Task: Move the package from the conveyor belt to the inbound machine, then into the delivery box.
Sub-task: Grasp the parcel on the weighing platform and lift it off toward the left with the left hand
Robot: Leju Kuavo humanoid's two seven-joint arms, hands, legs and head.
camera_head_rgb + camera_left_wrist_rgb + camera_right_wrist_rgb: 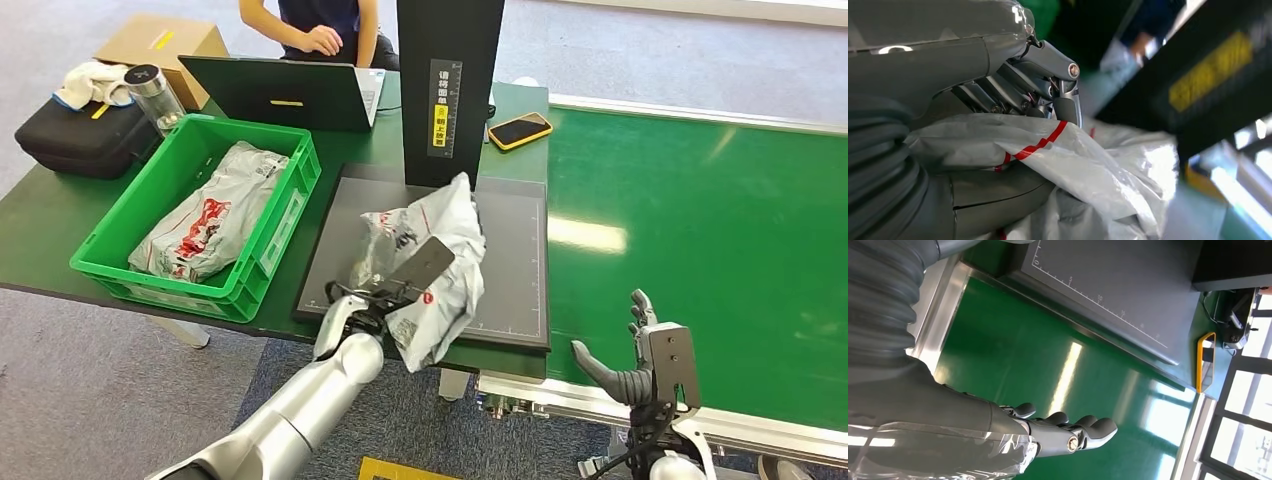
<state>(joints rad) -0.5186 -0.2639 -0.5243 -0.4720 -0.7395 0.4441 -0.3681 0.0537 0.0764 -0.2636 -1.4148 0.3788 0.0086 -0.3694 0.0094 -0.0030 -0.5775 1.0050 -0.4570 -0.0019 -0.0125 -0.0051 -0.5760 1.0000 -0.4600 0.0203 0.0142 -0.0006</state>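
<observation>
Crumpled grey plastic mail package (437,262) with red stripes sits lifted over the dark flat scanning pad of the inbound machine (520,290), clamped in the left robot hand (372,300). The left wrist view shows what the head view cannot: the dark fingers (1063,100) press the film from one side while the thick thumb sits under it, a red stripe crossing the fold between them. The right robot hand (640,365) hangs over the near edge of the green conveyor belt (700,230), holding nothing; its wrist view shows the fingers (1083,427) stretched out side by side. Beside the pad, a green plastic delivery box (110,265) on the tabletop (40,230) holds another grey package (205,215). A yellow-cased phone (520,130) lies near the machine's black upright column (448,85).
</observation>
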